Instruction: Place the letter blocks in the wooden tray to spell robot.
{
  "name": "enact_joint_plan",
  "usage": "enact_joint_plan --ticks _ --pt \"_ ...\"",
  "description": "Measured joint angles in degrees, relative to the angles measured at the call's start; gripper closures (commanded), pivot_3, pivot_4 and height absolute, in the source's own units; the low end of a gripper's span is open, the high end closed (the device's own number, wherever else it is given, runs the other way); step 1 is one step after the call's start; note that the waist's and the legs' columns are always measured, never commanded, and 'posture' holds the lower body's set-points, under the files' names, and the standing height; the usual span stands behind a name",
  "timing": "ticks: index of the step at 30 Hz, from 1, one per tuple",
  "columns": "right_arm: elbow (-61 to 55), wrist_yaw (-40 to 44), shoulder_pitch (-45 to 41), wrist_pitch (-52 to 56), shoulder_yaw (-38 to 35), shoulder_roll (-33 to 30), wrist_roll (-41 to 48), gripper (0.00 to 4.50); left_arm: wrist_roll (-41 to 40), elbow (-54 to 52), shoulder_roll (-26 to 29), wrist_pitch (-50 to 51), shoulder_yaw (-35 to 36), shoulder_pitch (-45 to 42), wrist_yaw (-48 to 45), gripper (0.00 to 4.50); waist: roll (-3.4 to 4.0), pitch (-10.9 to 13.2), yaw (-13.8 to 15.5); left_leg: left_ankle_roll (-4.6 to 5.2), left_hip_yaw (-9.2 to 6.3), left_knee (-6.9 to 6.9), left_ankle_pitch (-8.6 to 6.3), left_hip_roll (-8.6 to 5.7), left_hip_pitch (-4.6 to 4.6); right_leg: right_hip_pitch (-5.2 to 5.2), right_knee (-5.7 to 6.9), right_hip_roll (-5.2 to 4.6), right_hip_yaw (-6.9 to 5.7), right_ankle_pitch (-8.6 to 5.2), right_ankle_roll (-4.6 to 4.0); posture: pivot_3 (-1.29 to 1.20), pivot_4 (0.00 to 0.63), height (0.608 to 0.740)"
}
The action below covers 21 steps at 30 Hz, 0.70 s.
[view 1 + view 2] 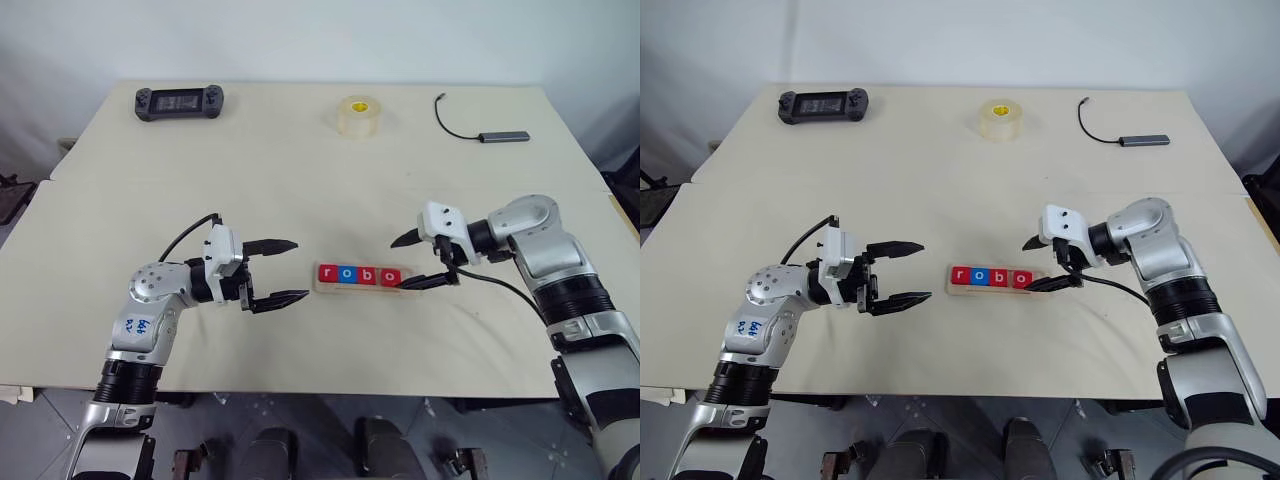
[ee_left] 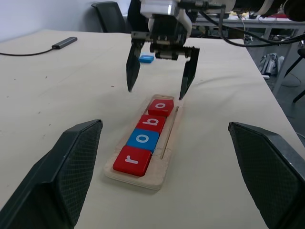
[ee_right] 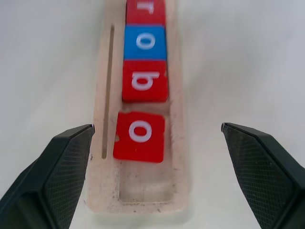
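Left pincer [image 1: 277,271] hangs spread, empty, just left of the wooden tray [image 1: 361,290] near the desk's [image 1: 300,180] front edge. Four letter blocks [image 1: 360,275] reading r-o-b-o sit inside. Right pincer [image 1: 414,262], spread, straddles the tray's right end.

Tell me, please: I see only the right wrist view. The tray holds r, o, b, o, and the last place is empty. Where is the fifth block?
Observer: A blue block lies on the table beyond the right gripper, apart from the wooden tray. I cannot read its letter.
Operator: Does the left gripper hold anything?
Observer: No. The left gripper is open and empty, just off the tray's r end.
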Motion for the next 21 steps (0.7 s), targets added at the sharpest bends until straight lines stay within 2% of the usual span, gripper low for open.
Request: enact_joint_plan --ticks 7,10,11,21 --pt "-1.84 -0.97 4.56 1.59 -0.29 -1.65 0.25 3.32 0.00 0.01 -0.08 -0.01 -0.01 -0.03 -0.02 0.00 0.00 0.00 -0.31 0.00 0.07 -0.01 0.00 0.05 0.01 -0.03 0.00 0.01 0.07 0.00 0.00 0.00 0.150 0.740" --pt "-2.54 -1.30 5.31 2.83 -0.18 -1.43 0.27 4.28 0.00 0.02 -0.10 -0.01 -0.01 -0.04 -0.04 0.00 0.00 0.00 -0.30 -0.01 0.07 -0.01 0.00 0.06 0.01 -0.04 0.00 0.01 0.07 0.00 0.00 0.00 0.150 0.740" --pt "-3.23 -1.68 5.32 3.41 -0.14 -1.03 0.27 4.47 0.00 0.02 -0.10 -0.01 -0.01 -0.05 -0.05 0.00 0.00 0.00 -0.30 -0.01 0.07 -0.01 0.00 0.05 0.01 -0.04 0.00 0.01 0.08 0.00 0.00 0.00 0.150 0.740" --pt "-3.51 -5.54 4.43 4.58 0.48 1.87 -0.73 4.47 0.00 0.04 -0.08 -0.03 -0.01 -0.08 -0.04 0.00 0.00 0.00 -0.17 -0.01 0.05 0.00 0.00 0.01 0.01 -0.03 0.00 0.01 0.05 0.00 0.00 0.00 0.150 0.740"
